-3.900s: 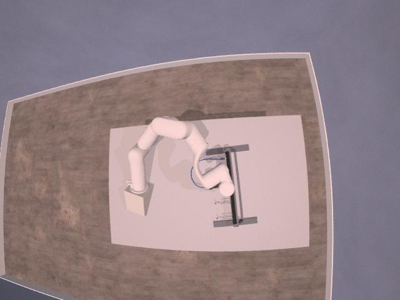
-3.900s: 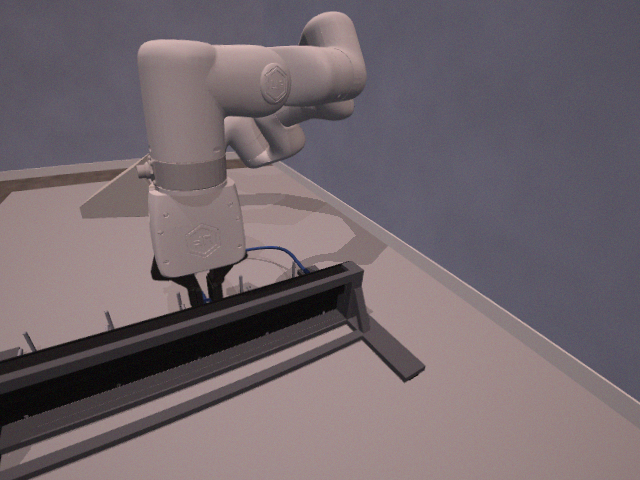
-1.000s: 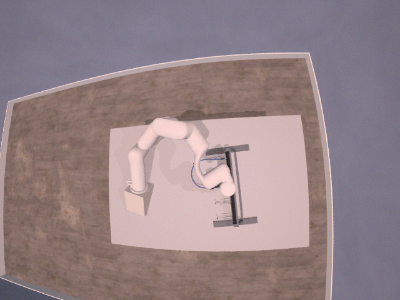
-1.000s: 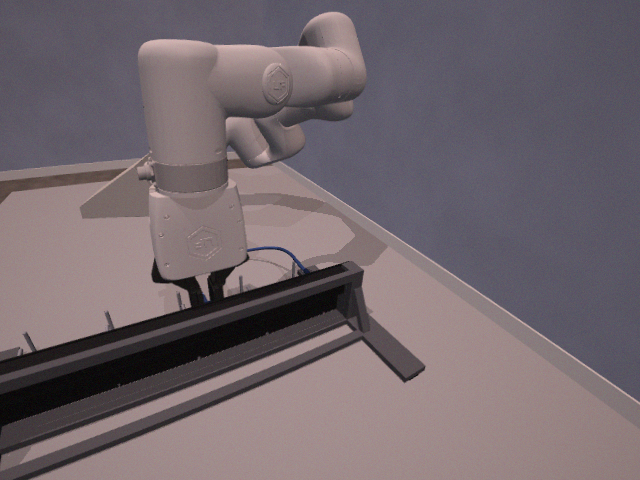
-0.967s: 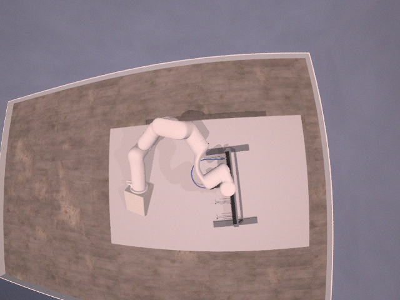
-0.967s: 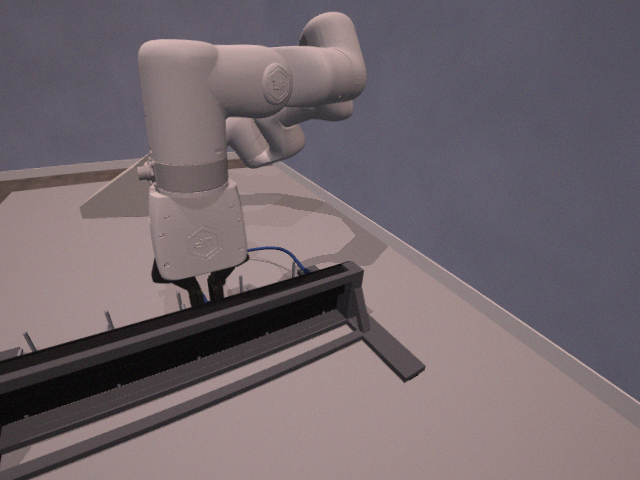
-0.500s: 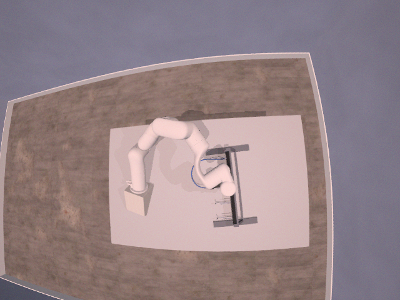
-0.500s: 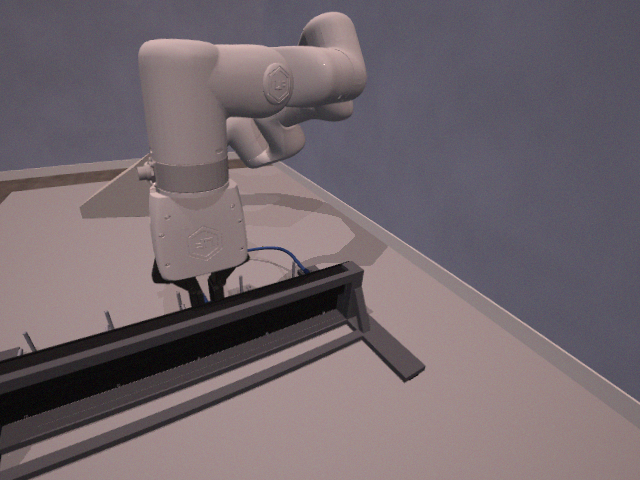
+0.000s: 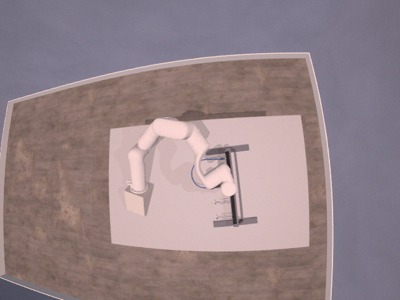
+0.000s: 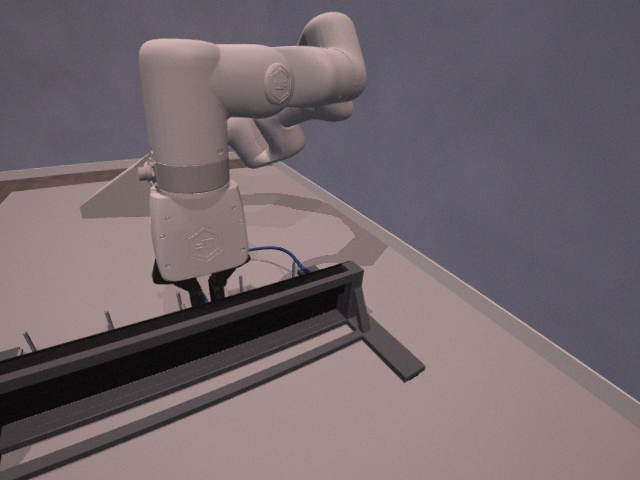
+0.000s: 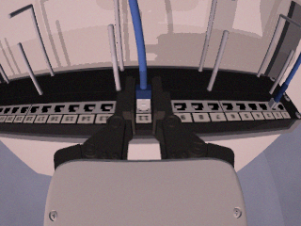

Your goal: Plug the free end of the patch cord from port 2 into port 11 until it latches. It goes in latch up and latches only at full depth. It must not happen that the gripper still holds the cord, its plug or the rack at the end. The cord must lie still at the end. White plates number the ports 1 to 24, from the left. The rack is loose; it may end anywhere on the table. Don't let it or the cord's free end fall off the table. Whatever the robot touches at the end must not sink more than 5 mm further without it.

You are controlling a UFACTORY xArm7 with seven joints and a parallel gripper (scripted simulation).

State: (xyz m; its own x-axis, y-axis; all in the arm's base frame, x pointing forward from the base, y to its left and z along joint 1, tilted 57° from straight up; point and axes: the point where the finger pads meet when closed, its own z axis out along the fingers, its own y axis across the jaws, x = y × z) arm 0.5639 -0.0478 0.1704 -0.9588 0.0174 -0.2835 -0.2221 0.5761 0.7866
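The dark rack point(image 9: 239, 187) stands on the white table, its row of ports with white number plates point(image 11: 75, 116) facing my wrist camera. My gripper point(image 11: 143, 88) is shut on the free plug point(image 11: 143, 100) of the blue patch cord point(image 11: 134, 22), held right at the port row near its middle. The plug sits at or in a port; its depth is hidden by the fingers. The cord loops back point(image 9: 194, 175) and its other end sits in a port at the rack's end point(image 11: 278, 97). My gripper point(image 10: 206, 294) reaches down at the rack's front point(image 10: 170, 335).
Thin grey posts point(image 11: 116, 38) stand in front of the rack on both sides of the cord. The rack's feet point(image 10: 392, 356) stretch across the table. The table edge point(image 10: 465, 294) runs to the right of the rack. The arm's base point(image 9: 137, 200) stands at the table's left.
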